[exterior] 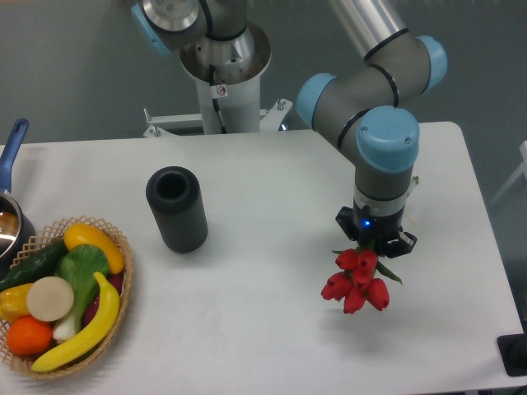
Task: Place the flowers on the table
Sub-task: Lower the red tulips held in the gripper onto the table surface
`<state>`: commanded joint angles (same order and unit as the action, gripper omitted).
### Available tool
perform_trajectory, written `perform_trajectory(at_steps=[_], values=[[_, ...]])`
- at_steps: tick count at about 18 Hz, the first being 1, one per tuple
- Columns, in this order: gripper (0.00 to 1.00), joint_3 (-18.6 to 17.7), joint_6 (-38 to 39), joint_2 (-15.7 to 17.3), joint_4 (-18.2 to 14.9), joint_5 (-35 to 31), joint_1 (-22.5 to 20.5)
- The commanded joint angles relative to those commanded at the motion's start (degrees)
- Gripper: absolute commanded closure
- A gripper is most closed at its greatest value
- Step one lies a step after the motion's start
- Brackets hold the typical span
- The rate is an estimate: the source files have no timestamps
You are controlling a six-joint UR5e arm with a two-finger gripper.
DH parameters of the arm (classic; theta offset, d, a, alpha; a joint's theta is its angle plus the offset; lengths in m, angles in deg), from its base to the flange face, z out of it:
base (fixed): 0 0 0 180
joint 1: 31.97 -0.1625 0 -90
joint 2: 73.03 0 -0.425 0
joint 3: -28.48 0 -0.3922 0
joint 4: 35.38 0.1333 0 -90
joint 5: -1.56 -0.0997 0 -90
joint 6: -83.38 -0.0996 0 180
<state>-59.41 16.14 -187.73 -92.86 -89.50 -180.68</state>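
The flowers, a small bunch of red tulips with closed buds, hang from my gripper over the right part of the white table. The gripper points down and is shut on the stems, which are mostly hidden under it; a bit of green leaf shows at the right of the buds. The buds point toward the table's front edge. I cannot tell whether the buds touch the table top.
A black ribbed cylinder vase stands upright left of centre. A wicker basket of fruit and vegetables sits at the front left corner. A pot with a blue handle is at the left edge. The arm's base stands behind the table.
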Motion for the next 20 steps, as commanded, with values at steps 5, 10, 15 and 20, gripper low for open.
perform_trajectory(at_steps=[5,10,15,20], values=[[0.74,0.1,0.1,-0.1,-0.1,0.0,0.1],[0.74,0.1,0.3,-1.2,-0.2,0.3,0.4],[0.61,0.2,0.6,-4.3,0.2,0.0,3.7],[0.08,0.1,1.2,-5.7,0.4,0.3,4.4]])
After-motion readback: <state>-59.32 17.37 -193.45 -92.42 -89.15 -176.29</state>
